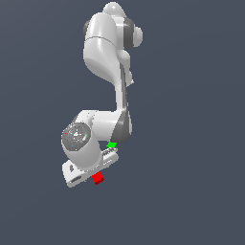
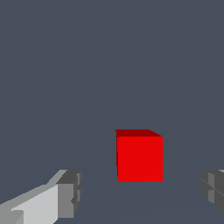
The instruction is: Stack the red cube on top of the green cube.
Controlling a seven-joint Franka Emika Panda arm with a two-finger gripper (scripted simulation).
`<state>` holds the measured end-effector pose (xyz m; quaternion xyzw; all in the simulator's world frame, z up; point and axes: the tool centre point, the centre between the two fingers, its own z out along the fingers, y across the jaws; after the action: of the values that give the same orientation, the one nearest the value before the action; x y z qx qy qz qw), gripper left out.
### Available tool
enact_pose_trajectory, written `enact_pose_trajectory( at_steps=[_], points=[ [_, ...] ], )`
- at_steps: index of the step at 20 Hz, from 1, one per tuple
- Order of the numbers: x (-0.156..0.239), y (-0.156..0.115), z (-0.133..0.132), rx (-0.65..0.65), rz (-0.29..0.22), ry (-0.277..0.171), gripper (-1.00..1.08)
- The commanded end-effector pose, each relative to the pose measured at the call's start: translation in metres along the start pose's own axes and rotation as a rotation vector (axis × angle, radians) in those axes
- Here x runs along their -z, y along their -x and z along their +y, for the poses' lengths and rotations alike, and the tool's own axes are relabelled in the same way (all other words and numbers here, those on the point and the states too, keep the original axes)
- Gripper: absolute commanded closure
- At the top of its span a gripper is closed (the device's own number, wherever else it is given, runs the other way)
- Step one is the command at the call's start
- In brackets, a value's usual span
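Note:
The red cube lies on the dark grey floor, partly under the edge of my white gripper hand in the exterior view. In the wrist view the red cube sits just ahead of my open gripper, in line with the gap between the two grey fingertips, and nothing touches it. The green cube shows as a small green patch beside the wrist, partly hidden by the arm. It is out of the wrist view.
The white arm stretches from the top of the exterior view down to the wrist. The plain dark grey floor surrounds it.

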<state>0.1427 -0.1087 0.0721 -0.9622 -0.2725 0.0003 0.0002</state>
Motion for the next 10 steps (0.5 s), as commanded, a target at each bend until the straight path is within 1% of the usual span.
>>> enact_pose_trajectory(
  at_steps=[1,10],
  points=[
    [-0.0011,-0.0022,0.0027,0.009,0.000,0.000,-0.92],
    [-0.0026,-0.0040,0.0048,0.015,0.000,0.000,-0.92]
  ],
)
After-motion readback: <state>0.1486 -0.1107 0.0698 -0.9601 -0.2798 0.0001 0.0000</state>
